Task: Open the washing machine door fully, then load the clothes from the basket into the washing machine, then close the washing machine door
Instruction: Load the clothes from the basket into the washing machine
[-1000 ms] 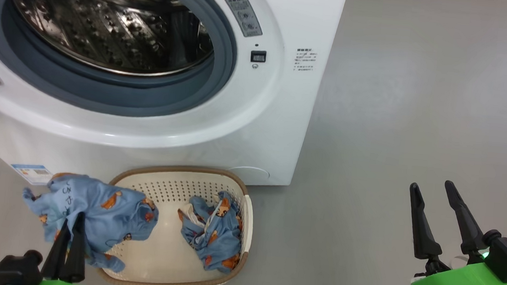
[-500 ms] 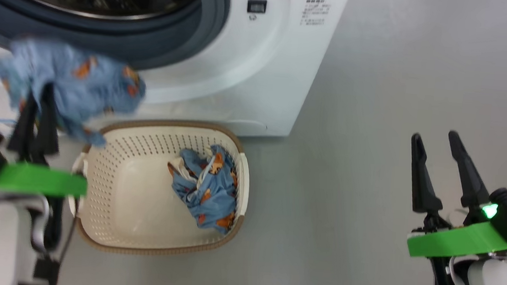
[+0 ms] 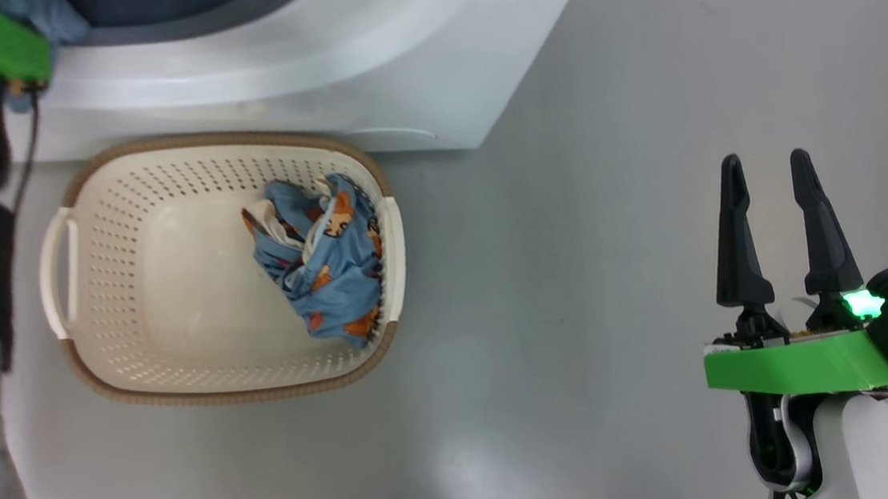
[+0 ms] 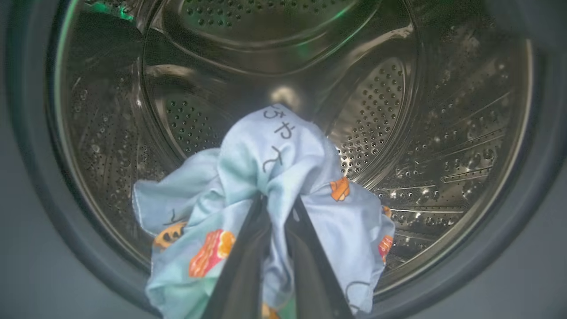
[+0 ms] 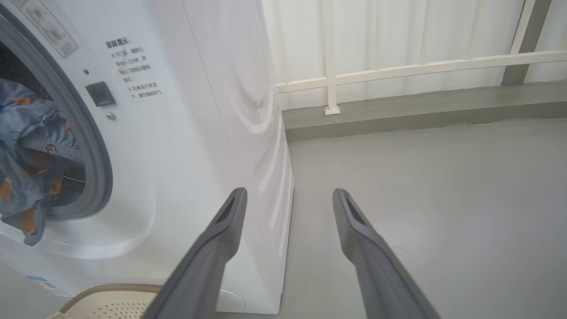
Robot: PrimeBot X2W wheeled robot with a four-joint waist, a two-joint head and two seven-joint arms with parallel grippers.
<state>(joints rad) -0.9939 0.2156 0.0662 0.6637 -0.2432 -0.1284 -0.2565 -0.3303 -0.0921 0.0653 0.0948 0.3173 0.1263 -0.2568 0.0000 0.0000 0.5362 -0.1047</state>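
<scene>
Tightly pinched, the left hand holds one garment before the drum.

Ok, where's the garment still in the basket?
In the head view the garment lies bunched against the right wall of the basket, just in front of the washing machine, well left of the open right claw.

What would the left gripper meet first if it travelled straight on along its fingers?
Probably the drum's perforated back wall. The left gripper, shut on a blue garment, points into the washing machine, and nothing else shows ahead; how far off the wall lies is unclear.
</scene>
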